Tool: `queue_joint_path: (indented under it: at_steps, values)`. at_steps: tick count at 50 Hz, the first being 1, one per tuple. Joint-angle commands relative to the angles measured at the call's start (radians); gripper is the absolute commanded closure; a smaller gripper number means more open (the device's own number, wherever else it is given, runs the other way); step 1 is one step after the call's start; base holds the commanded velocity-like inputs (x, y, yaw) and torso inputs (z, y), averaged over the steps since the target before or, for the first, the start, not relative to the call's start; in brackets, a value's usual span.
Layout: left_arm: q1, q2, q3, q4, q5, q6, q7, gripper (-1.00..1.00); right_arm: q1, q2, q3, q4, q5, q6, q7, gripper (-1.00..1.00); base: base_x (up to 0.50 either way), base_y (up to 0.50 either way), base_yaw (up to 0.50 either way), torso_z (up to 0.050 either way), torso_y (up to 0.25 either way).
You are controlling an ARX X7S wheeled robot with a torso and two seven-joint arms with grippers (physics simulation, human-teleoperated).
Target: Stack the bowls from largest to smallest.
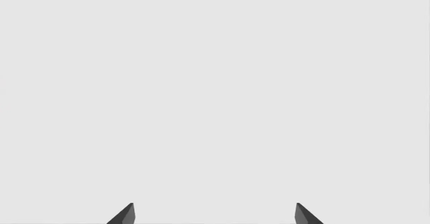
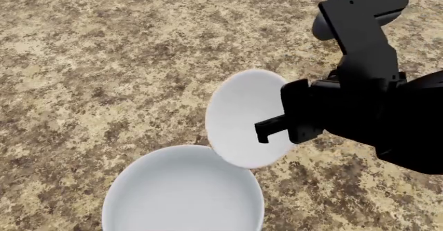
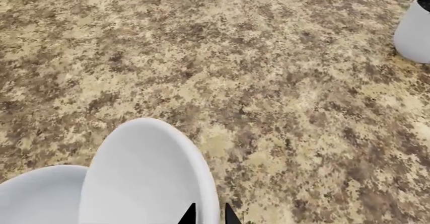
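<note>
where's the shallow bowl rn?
Head view, centre: shallow bowl tilted on edge in the right end effector, just above the large bowl.

Counter: my mottled brown-and-tan stone surface spreads under everything.
Pot: 1 white plant pot stands at my far right.
</note>
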Motion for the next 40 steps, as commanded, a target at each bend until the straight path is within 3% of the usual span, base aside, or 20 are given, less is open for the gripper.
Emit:
queue_joint_path:
  at_steps: [1, 40]
  values:
    - [0.008, 0.012, -0.024, -0.013, 0.022, -0.004, 0.018, -1.00, -0.019, -0.013, -0.020, -0.072, 0.183, -0.008, 0.086, 1.00, 0.00, 0.00, 0.00, 0.000, 0.000]
    - [0.016, -0.003, -0.036, 0.001, 0.005, -0.005, 0.007, -1.00, -0.095, -0.028, -0.181, -0.136, 0.258, -0.079, 0.077, 1.00, 0.00, 0.00, 0.00, 0.000, 0.000]
